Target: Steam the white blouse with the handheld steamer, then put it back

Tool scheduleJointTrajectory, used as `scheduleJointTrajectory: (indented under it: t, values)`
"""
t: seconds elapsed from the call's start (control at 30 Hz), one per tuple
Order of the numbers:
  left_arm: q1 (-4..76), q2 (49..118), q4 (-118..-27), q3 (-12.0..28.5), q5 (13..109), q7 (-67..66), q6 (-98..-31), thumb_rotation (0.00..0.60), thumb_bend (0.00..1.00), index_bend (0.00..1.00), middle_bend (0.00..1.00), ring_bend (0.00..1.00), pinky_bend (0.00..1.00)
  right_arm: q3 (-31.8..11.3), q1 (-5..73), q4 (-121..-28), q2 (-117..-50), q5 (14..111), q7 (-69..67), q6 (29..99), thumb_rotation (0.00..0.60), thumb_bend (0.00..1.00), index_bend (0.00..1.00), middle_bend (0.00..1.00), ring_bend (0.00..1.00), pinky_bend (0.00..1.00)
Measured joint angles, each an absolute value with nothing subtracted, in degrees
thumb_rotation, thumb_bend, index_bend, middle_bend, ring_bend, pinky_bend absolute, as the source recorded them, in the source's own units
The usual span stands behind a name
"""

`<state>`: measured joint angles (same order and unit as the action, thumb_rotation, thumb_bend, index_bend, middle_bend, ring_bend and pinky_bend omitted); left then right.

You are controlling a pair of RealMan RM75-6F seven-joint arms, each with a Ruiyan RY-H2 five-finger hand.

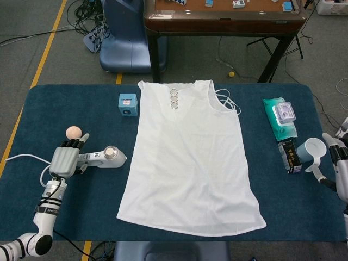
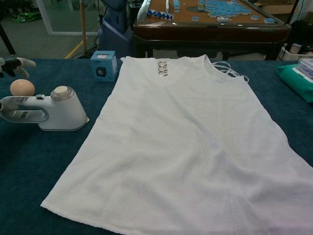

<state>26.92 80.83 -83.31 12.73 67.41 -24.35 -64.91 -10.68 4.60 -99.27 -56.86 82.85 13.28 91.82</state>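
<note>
The white blouse (image 1: 190, 157) lies flat in the middle of the blue table, neckline at the far side; the chest view shows the blouse (image 2: 195, 142) filling most of the frame. The white handheld steamer (image 1: 103, 157) stands on its base just left of the hem side, its cord trailing left. My left hand (image 1: 68, 157) hovers over the steamer's handle with fingers stretched out and nothing gripped. In the chest view only its fingertips (image 2: 12, 66) show, above the steamer (image 2: 46, 110). My right hand (image 1: 338, 166) sits at the table's right edge, partly cut off, fingers apart and empty.
A peach ball (image 1: 74, 132) lies just beyond the left hand. A small blue box (image 1: 128, 103) stands by the blouse's left shoulder. To the right are a green wipes pack (image 1: 281, 117), a dark packet (image 1: 288, 155) and a pale-blue cup (image 1: 314, 148) near the right hand.
</note>
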Motion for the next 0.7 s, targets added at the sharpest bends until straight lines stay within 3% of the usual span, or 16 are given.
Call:
scheduleJointTrajectory:
  t: [0.33,0.7]
  values:
    - [29.1,84.92,-76.72,12.33,64.66,-26.39,-63.82,0.6,0.2,0.22,0.19,0.19,0.19,-10.17,3.84,-99.18,-56.47,82.81,12.18,92.28,0.6,0.24,0.18,0.29,0.21,0.21]
    - [30.81,89.17,-70.54,13.0,63.23,-24.88,-63.59,0.6,0.2,0.33,0.34,0.29,0.19,-9.9,3.38,-98.47,-56.48,82.58,10.98,92.44,0.6,0.24,0.18,0.29,0.21,0.21]
